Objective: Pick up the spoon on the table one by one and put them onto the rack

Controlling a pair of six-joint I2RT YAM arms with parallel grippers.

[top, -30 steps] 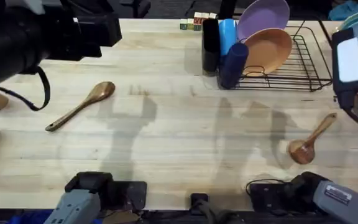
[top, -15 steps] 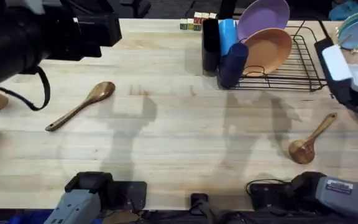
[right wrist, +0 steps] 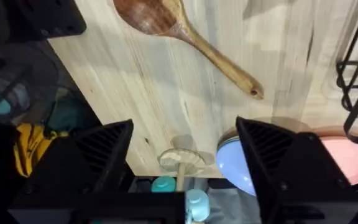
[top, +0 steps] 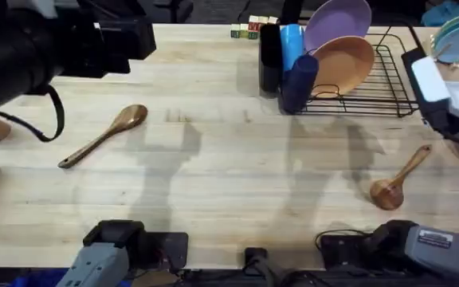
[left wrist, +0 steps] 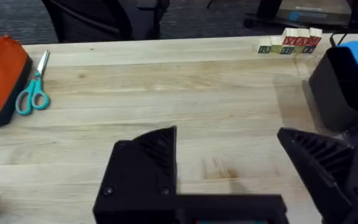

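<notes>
The right tool (right wrist: 182, 162) is seen in the right wrist view with its two black fingers (right wrist: 98, 152) spread wide and nothing held between them. Beyond the fingers a brown wooden spoon (right wrist: 185, 40) lies flat on the tabletop (right wrist: 272, 43), its bowl toward the upper left of that frame and its handle running toward the lower right. Stacked plates (right wrist: 253, 165), pale blue and pink, are seen on the tabletop by its edge near the lower right.

The left tool (left wrist: 229, 165) is shown in the left wrist view with its fingers (left wrist: 148, 155) likewise apart and empty, above bare tabletop. Teal-handled scissors (left wrist: 33, 93) lie at the upper left of that frame, touching an orange pouch (left wrist: 2, 78).

In the overhead view the right arm (top: 445, 92) is found at the right edge of the frame, and the left arm (top: 30, 48) appears large and dark in the upper left. The spoon near the right arm (top: 397, 182) lies in the right middle of the frame, bowl toward the bottom. A second spoon (top: 106, 135) lies left of centre, bowl at its upper right end. The two are well apart. The rack (top: 389, 88) stands at the upper right, holding a purple plate (top: 337, 20), an orange plate (top: 343, 65) and, at its left end, a black utensil holder (top: 270, 56).
</notes>
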